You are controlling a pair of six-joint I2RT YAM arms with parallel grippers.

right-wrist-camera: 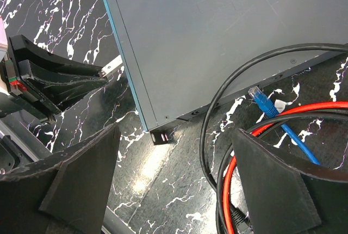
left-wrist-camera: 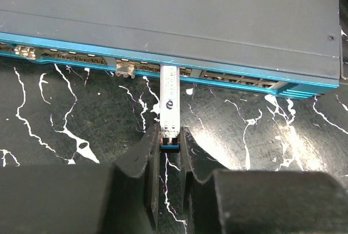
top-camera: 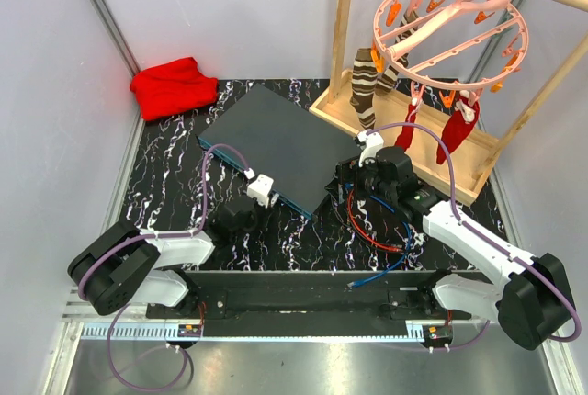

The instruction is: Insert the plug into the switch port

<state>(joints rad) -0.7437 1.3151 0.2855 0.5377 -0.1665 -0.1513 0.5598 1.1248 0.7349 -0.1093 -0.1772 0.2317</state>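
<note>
While the left end effector (left-wrist-camera: 169, 137) pinches the tail of the plug (left-wrist-camera: 169, 95), the insertion step is in hand and, in my judgement, not finished. The plug is a slim silver module with a blue tab at its rear. It sits low over the bench (left-wrist-camera: 65, 119), its nose meeting the teal front edge of the switch (left-wrist-camera: 179, 16) among the sockets (left-wrist-camera: 228, 76). Most of its body lies outside the switch; how deep the nose has entered cannot be told.

Orientation: the long axis runs straight from the fingers to the switch, square to the front edge. The nose points into the switch and the tail points back toward the arm. No skew is evident in the left wrist view.

Next move required: a straight push along that axis, with the grip kept firm, until the body seats. Any sideways drift would likely bind the nose at the socket mouth, and the switch may slide on the bench.

The right end effector (right-wrist-camera: 174, 185) is spread wide and holds nothing. It hangs by the switch's corner above a black cable (right-wrist-camera: 217, 95), a red cable (right-wrist-camera: 326, 105) and a blue cable (right-wrist-camera: 291, 133).
</note>
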